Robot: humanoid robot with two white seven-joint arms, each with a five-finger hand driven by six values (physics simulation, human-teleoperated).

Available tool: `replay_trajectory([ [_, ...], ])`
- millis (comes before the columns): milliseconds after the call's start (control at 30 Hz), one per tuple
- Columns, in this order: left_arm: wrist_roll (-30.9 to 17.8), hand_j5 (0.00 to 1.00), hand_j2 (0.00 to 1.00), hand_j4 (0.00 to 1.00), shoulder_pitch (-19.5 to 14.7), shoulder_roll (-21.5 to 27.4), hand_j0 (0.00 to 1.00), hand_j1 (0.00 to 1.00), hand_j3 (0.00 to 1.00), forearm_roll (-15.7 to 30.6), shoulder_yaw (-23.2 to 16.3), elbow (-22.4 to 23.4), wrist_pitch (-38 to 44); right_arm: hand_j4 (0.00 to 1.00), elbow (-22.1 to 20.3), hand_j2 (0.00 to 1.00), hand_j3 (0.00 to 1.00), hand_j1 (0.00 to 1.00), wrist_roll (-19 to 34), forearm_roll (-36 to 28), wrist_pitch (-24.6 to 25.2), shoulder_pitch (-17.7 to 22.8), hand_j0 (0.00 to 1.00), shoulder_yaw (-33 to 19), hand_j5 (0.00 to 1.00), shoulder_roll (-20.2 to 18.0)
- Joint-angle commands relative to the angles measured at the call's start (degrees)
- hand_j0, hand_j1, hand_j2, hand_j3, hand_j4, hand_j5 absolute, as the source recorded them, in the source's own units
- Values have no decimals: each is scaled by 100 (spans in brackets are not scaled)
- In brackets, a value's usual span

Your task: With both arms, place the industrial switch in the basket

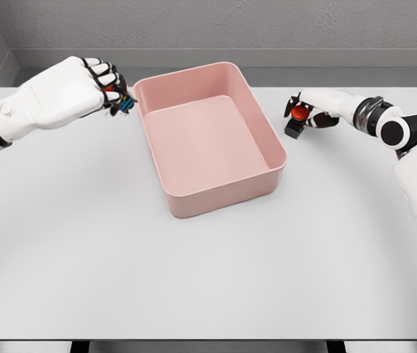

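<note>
A pink rectangular basket (226, 193) stands on the white table, behind its middle. Just left of the basket's far left corner is my left hand (114, 90), its fingers curled on a small switch (125, 105) with red and teal parts, mostly hidden by the fingers. To the right of the basket, my right hand (305, 110) closes around a second switch (295, 129) with a red button on a black base. That base is at table level; I cannot tell whether it touches the surface. Nothing lies in the basket.
The white table (193, 279) stretches wide in front of the basket. A grey wall runs behind its far edge. My right forearm (414, 169) comes in along the right edge.
</note>
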Motion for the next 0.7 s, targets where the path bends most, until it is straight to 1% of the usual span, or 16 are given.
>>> replay_trajectory([
  [0,9,20,20,20,9,-182,20,20,20,49,7,-170,-11,49,-2,49,49,49,0,-22,9,0,49,20,49,-5],
  [33,9,20,20,20,18,-191,20,20,20,32,-2,-223,-11,49,-2,49,49,49,0,-13,9,0,49,20,49,-5],
  [167,0,20,20,20,0,-613,20,20,20,-47,-81,-284,-11,49,-2,49,49,49,0,-22,9,0,49,20,49,-5],
  [233,0,21,21,21,-35,-912,21,21,21,-320,-134,-276,-11,49,-10,49,49,49,0,-22,9,0,49,11,49,-5],
  [267,0,21,21,21,-44,-991,21,21,21,-565,-230,-249,-11,49,-10,49,49,49,0,-22,9,0,49,11,49,-5],
  [300,9,21,21,21,-44,-1201,21,21,21,-768,-309,-206,-11,49,-19,49,49,49,0,-22,9,0,49,11,49,-14],
  [333,0,21,21,21,-97,-1298,21,21,21,-830,-371,-83,-11,47,-28,47,47,47,0,-22,9,-9,47,2,47,-22],
  [400,0,21,21,21,-114,-1422,21,21,21,-1023,-441,58,-11,47,-37,47,47,47,0,-22,0,-18,47,2,47,-40],
  [433,9,21,21,21,-237,-1518,21,21,21,-1050,-643,190,-11,47,-54,47,47,47,0,-22,0,-26,47,-6,47,-49],
  [467,0,21,21,21,-255,-1527,21,21,21,-1067,-758,278,-11,47,-63,47,47,47,0,-22,0,-26,47,-6,47,-57],
  [600,0,23,23,23,-281,-1641,23,23,23,-1313,-933,383,-11,47,-107,47,47,47,0,-39,0,-105,47,-24,47,-75],
  [667,0,23,23,23,-281,-1694,23,23,23,-1357,-934,383,-11,47,-107,47,47,47,0,-75,0,-176,47,-24,47,-84],
])
